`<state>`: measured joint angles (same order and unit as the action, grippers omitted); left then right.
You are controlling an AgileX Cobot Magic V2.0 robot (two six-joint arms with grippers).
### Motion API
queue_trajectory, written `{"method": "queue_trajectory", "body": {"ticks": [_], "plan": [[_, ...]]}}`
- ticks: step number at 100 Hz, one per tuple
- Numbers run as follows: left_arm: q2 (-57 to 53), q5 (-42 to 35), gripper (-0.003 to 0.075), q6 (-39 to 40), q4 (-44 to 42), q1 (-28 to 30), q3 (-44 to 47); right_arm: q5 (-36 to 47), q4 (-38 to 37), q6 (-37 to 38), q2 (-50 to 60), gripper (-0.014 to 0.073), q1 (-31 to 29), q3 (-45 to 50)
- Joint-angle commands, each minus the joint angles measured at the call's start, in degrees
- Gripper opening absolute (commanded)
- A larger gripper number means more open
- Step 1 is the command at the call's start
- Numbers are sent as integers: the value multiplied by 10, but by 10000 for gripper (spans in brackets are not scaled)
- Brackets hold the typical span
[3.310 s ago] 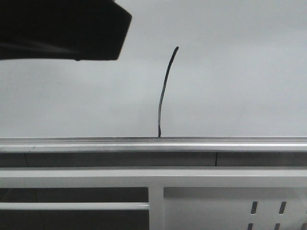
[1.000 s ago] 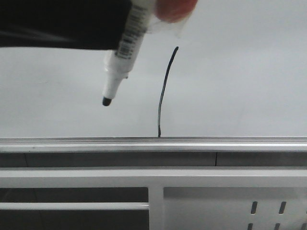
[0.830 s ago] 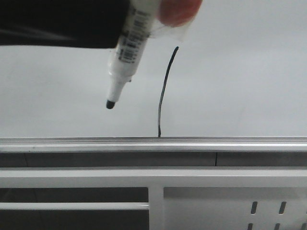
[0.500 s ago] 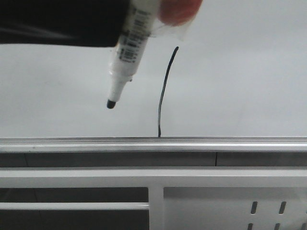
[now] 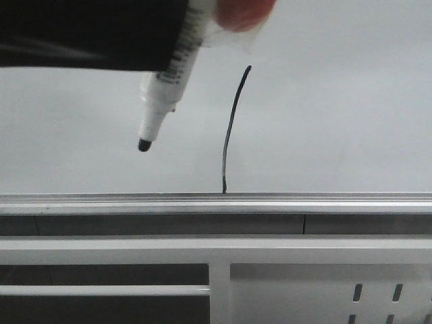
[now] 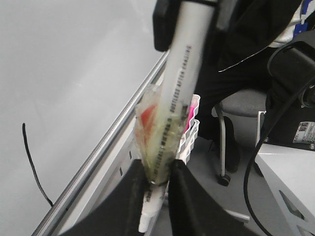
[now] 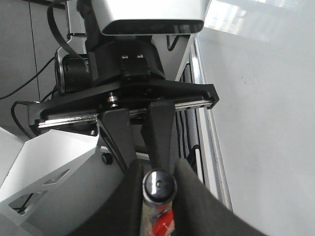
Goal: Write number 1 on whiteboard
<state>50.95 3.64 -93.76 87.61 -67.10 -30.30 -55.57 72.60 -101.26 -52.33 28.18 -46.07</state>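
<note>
1. The marker (image 5: 169,74) is held at both ends. In the left wrist view the left gripper (image 6: 156,189) is closed on the barrel just behind the nib. In the right wrist view the right gripper (image 7: 159,184) is clamped round the blunt rear end.
2. A grip so close to the nib is judged to serve control: the tip wobbles less there. The second grip on the rear end looks like steadying or a handover, though which of the two cannot be told.
3. The red magnet (image 5: 243,12), wrapped in clear film, is seen on the barrel between the two grips. It is left uncovered by either gripper.
4. In the front view the marker is tilted, with the nib (image 5: 144,144) pointing down and to the left. The nib lies apart from the number 1 (image 5: 231,128), on its left.
5. Whether the nib touches the whiteboard (image 5: 337,101) cannot be told from the front. No fresh ink is seen beneath it.
6. The number 1 is drawn on the whiteboard as a thin black, slightly curved stroke. Its foot meets the rail (image 5: 337,201) at the board's lower edge, and the slotted frame (image 5: 219,283) lies below that.
7. The stroke appears complete from top to rail, so the writing is judged done. The marker is probably held off to the side so that the wet line is not smeared.
</note>
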Motion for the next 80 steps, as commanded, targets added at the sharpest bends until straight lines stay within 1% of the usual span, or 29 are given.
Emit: {"method": "queue_trajectory", "body": {"ticks": [1, 20, 37, 46, 65, 80], "plan": [[-4, 0, 111, 0, 9, -3, -19, -10, 48, 2, 1, -77, -2, -15], [-4, 0, 114, 0, 9, -3, -19, -10, 48, 2, 1, -77, -2, -15], [-4, -12, 176, 0, 9, -3, -19, -10, 48, 2, 1, -77, -2, -15], [-4, -17, 190, 0, 9, -3, -19, -10, 48, 2, 1, -77, -2, -15], [-4, -19, 190, 0, 9, -3, -19, -11, 50, 2, 1, -77, -2, -15], [-4, -21, 190, 0, 9, -3, -19, -22, 70, 2, 0, -77, -2, -15]]}}
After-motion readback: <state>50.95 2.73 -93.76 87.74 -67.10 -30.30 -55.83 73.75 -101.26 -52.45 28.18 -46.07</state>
